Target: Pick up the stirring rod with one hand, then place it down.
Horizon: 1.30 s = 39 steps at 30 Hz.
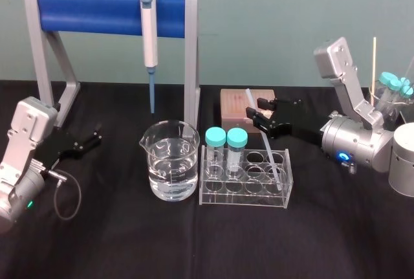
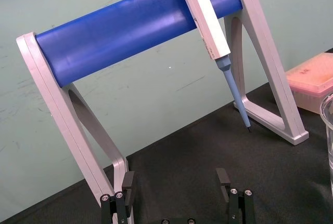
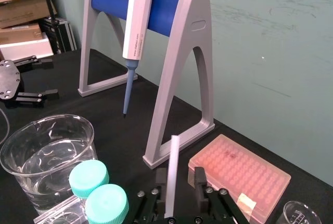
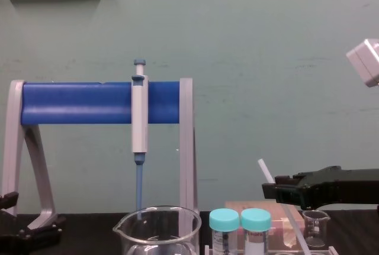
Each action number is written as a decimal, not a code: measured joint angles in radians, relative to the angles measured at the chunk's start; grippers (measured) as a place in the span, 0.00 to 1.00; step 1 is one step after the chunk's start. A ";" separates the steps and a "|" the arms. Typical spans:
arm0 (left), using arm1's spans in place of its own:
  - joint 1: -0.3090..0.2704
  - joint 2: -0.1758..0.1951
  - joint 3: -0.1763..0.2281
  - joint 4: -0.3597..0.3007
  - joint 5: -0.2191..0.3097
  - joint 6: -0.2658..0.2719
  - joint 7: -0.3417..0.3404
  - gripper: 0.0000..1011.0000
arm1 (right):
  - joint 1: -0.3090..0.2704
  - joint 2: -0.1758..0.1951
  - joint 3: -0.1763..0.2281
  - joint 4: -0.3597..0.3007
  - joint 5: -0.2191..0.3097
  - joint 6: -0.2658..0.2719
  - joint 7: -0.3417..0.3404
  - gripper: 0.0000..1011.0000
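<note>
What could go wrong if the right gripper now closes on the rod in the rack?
The stirring rod leans in the clear rack, lower end in a hole; a sideways pull could drag the rack and its two capped tubes.
The rod sits nearer one finger of the open right gripper, so closing may knock it askew.
Left gripper is parked at the left.

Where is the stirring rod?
Head view, right of centre: the stirring rod leans in the tube rack, its upper part between the open fingers of the right gripper, beside the pink tip box.
</note>
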 joint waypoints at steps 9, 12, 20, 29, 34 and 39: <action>0.000 0.000 0.000 0.000 0.000 0.000 0.000 0.99 | 0.000 0.000 0.000 0.000 0.000 0.000 0.001 0.10; 0.000 0.000 0.000 0.000 0.000 0.000 0.000 0.99 | 0.000 0.000 0.000 0.000 0.000 0.000 0.001 0.07; 0.000 0.000 0.000 0.000 0.000 0.000 0.000 0.99 | 0.000 0.000 0.000 0.000 0.000 0.000 0.001 0.07; 0.000 0.000 0.000 0.000 0.000 0.000 0.000 0.99 | -0.031 -0.011 0.029 -0.013 0.036 -0.062 0.014 0.07; 0.000 0.000 0.000 0.000 0.000 0.000 0.000 0.99 | -0.046 -0.014 0.038 -0.016 0.060 -0.092 0.030 0.07; 0.000 0.000 0.000 0.000 0.000 0.000 0.000 0.99 | -0.056 -0.012 0.041 -0.017 0.069 -0.130 0.044 0.07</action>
